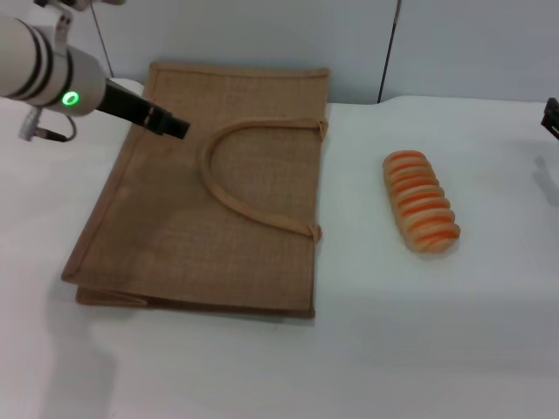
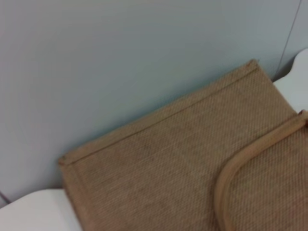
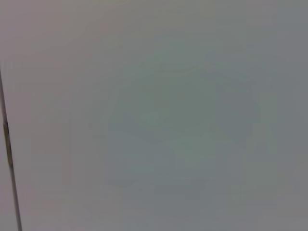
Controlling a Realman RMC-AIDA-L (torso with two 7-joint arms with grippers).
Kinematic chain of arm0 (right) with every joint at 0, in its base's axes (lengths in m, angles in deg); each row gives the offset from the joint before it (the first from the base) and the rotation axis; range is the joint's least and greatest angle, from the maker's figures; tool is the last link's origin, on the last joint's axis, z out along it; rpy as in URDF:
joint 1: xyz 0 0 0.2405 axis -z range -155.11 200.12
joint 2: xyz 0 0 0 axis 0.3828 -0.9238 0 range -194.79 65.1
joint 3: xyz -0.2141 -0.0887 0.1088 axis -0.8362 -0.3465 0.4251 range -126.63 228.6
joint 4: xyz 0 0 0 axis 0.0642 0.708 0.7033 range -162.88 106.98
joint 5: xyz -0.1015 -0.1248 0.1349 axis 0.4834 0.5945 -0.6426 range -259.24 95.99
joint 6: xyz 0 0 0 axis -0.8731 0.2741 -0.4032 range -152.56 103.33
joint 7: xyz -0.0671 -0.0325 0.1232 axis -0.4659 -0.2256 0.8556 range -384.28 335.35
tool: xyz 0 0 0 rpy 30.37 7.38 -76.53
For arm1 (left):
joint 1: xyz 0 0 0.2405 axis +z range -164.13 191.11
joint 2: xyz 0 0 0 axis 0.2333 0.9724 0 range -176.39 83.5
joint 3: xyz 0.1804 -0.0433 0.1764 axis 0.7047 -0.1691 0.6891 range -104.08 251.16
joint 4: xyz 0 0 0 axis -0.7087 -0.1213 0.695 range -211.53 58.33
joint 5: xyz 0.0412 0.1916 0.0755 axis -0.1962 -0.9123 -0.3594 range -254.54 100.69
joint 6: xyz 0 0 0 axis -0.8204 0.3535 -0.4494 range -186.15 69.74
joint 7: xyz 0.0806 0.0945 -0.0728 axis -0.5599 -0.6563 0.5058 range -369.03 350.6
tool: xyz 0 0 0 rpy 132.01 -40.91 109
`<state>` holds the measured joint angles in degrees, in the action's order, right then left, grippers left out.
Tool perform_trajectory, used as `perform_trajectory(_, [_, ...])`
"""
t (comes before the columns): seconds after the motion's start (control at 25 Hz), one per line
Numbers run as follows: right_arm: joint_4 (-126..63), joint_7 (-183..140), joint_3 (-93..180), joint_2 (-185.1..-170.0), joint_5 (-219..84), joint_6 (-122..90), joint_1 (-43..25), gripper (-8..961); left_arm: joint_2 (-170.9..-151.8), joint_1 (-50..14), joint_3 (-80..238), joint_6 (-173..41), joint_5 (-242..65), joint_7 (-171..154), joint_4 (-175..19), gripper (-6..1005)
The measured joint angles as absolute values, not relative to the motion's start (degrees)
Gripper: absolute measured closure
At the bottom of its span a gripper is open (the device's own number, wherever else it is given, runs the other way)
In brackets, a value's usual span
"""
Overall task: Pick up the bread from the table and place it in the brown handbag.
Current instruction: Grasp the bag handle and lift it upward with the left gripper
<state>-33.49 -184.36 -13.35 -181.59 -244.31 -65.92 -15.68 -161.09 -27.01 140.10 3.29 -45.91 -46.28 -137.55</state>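
The white table (image 1: 367,349) fills the lower part of the head view. On it, in the left half of the frame, the brown handbag (image 1: 175,227) lies flat, with one corner of its near edge pointing to the lower left. Its arched loop handle (image 1: 214,188) lies on top of the bag, curving toward the left. To the right of the bag, and apart from it, the bread (image 1: 421,212) rests on the table, a small loaf with orange stripes across it. It sits in the right half of the frame, a bit above the middle. Farther back, in the upper left of the frame, the left gripper (image 1: 170,125) hangs over the far left part of the bag; it cannot be told whether its fingers are spread or closed. A green light (image 1: 70,99) glows on its white arm. At the far right edge, only a dark bit of the right gripper (image 1: 551,118) peeks in, and its fingers cannot be told either. Behind the table stands a pale wall (image 1: 262,35).
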Motion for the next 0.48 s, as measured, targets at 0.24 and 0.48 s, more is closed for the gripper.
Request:
perform_trajectory(0.24, [-33.5, -184.3, -13.5, -181.65, -244.3, -65.8, -16.0, 102, -162.53, -28.6, 140.4, -1.4, -43.8, -47.9, -131.9, 308])
perform_trajectory(0.48, [-33.4, -184.3, -13.6, -181.73, -244.3, -65.8, -16.0, 102, -162.51, -28.3, 140.4, -3.8, -39.8, -49.4, -129.2, 311])
